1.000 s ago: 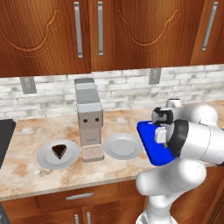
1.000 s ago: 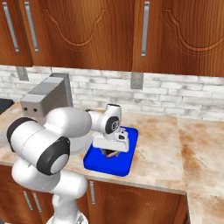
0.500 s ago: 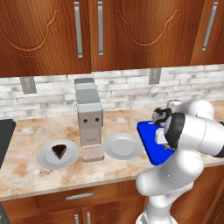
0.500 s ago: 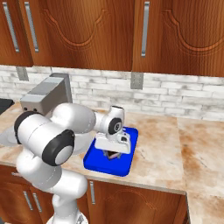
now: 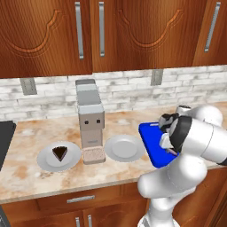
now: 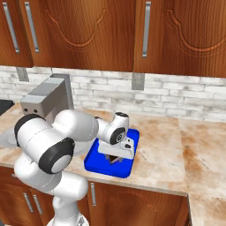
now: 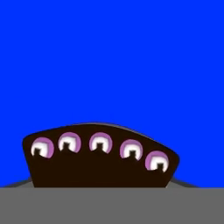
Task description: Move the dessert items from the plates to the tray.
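Along the marble counter (image 5: pixel 26 177), beneath the wooden cabinets, sits a grey boxy appliance (image 5: pixel 90 119) with one plate on either side of it. To the right lies the blue tray (image 6: pixel 96 162), and the arm reaches down over it, so the gripper (image 6: pixel 115 159) hangs low above the tray floor. A dark cake slice (image 7: pixel 101 161) with pale pink dots along its top fills the foot of the hand view, against the tray's blue; in the right base view a dark wedge shows directly under the hand. Whether the jaws clamp it or have let go cannot be told, as the fingers are hidden. The near plate (image 5: pixel 124 147) beside the appliance is bare, so this slice has not been placed there. The other slice (image 5: pixel 60 153) rests on the far-left plate (image 5: pixel 46 163), well apart from the gripper, on the far side of the appliance. The next reach will probably have to travel leftward to the bare plate.
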Available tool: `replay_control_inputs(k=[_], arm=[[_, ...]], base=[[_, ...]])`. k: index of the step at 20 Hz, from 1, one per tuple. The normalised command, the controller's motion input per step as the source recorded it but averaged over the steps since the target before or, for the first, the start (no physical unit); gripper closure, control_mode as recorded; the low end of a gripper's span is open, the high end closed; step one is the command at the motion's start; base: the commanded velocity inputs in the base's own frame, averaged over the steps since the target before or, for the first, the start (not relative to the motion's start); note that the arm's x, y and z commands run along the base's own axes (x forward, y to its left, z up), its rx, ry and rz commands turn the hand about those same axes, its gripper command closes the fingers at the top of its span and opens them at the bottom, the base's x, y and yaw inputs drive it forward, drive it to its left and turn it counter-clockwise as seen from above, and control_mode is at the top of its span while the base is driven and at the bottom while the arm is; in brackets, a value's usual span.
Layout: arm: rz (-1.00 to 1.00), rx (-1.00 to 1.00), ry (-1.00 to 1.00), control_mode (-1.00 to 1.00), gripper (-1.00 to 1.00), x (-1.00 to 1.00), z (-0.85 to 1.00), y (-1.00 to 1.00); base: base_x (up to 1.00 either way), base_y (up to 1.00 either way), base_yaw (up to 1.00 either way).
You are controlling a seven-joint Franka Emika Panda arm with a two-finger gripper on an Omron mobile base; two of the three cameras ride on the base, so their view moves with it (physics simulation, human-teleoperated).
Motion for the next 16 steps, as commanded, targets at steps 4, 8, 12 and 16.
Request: replay_control_inputs(k=[4,8,12,16], arm=[[0.00,0.00,-0.01,-1.00,-1.00,0.00,-0.08,0.00],[0.00,0.00,0.00,-1.00,-1.00,0.00,0.00,0.00],[0.00,0.00,0.00,-1.00,-1.00,0.00,0.00,0.00],[0.00,0.00,0.00,-1.00,-1.00,0.00,0.07,0.02]], base=[[0.00,0.00,0.00],[0.00,0.00,0.00],[0.00,0.00,0.00],[0.00,0.00,0.00]])
